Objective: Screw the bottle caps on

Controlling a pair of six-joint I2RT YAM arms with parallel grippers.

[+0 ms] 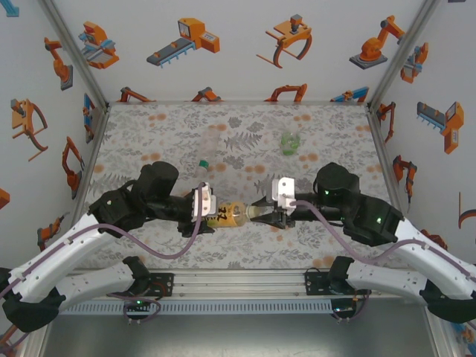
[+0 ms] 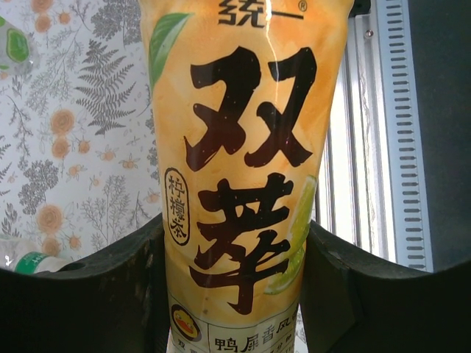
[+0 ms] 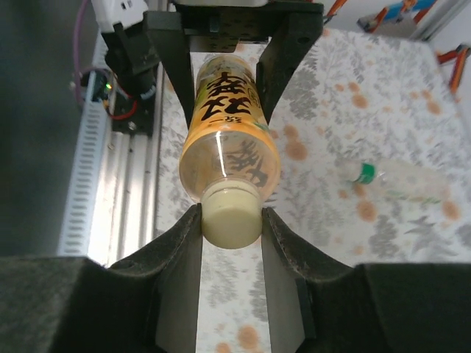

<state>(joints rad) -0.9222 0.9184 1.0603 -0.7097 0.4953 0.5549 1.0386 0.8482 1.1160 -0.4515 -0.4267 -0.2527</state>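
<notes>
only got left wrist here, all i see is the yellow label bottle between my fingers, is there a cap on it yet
Observer: Yes. The right wrist view shows a white cap sitting on the neck of the amber bottle; how far it is screwed on, I cannot tell.
Operator: is the right gripper on that cap
Observer: Yes, the right gripper has one finger against each side of the cap.
</notes>
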